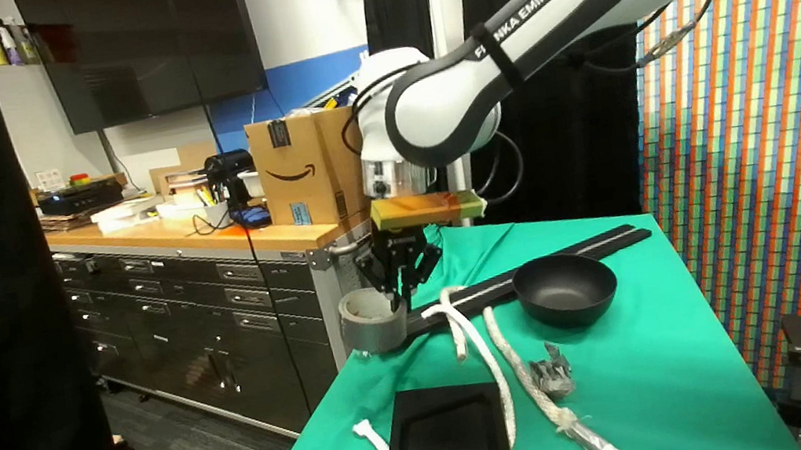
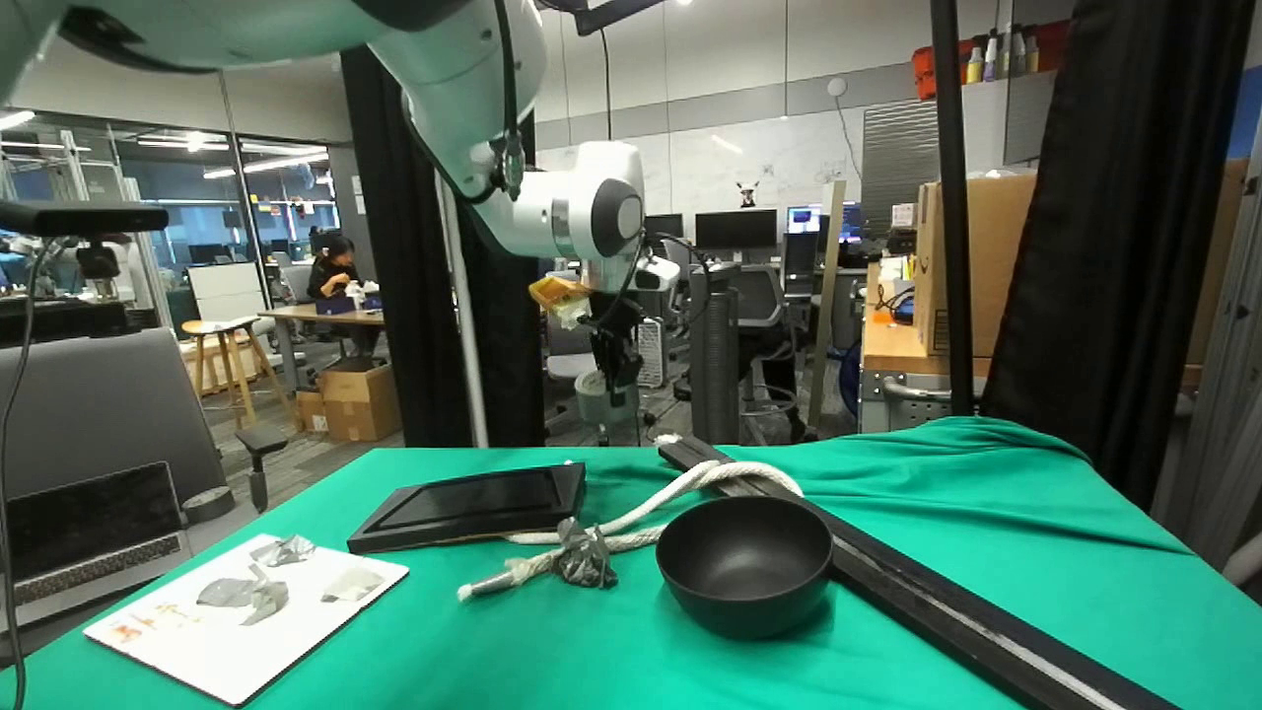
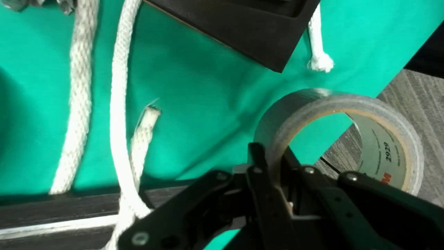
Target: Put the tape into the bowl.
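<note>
With the pincer [image 3: 272,152], drawn in close, pinching the grey tape [image 1: 374,334] by its wall and holding it up near an edge of the table [image 1: 654,378]. Reading "2929" and a red "M" inside the ring, in the wrist view only. Seeing the bowl [image 2: 744,592] upright on the table in both exterior views, well apart from the tape, beside a black rod [image 2: 946,613]. Reading "EMIKA" on the arm [image 1: 550,4] in an exterior view, following a word crossed by a strap [image 1: 497,57], and spotting a curved arrow on a cardboard box [image 1: 296,191]. Finding, in an exterior view only, grey scraps [image 2: 229,592] on a white board [image 2: 266,656], near a laptop [image 2: 89,532].
</note>
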`<move>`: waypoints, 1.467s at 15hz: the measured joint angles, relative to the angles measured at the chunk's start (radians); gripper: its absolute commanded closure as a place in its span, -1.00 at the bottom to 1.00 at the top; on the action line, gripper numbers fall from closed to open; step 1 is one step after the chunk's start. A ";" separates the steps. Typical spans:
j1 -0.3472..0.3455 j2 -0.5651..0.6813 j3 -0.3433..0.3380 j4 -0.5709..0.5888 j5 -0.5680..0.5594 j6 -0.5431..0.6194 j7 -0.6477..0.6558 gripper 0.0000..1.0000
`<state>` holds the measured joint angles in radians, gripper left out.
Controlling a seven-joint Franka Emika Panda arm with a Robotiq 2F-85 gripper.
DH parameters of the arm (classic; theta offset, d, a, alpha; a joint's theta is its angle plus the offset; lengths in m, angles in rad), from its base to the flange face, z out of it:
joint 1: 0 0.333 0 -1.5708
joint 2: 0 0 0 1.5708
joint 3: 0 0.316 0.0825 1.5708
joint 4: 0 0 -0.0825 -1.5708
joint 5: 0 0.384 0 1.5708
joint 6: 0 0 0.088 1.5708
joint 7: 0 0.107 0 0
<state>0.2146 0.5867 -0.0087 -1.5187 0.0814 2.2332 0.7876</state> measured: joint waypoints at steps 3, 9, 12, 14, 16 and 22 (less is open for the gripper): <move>-0.006 -0.113 -0.011 -0.067 -0.008 -0.025 -0.003 0.74; -0.068 -0.297 -0.036 -0.284 -0.044 -0.030 -0.028 0.74; -0.107 -0.363 -0.044 -0.408 -0.046 -0.025 -0.047 0.74; -0.131 -0.401 -0.049 -0.485 -0.048 -0.020 -0.059 0.74; -0.153 -0.433 -0.053 -0.554 -0.049 -0.005 -0.067 0.74; -0.205 -0.494 -0.058 -0.673 -0.051 0.014 -0.093 0.74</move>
<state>0.0098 0.0932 -0.0672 -2.1914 0.0304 2.2476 0.6943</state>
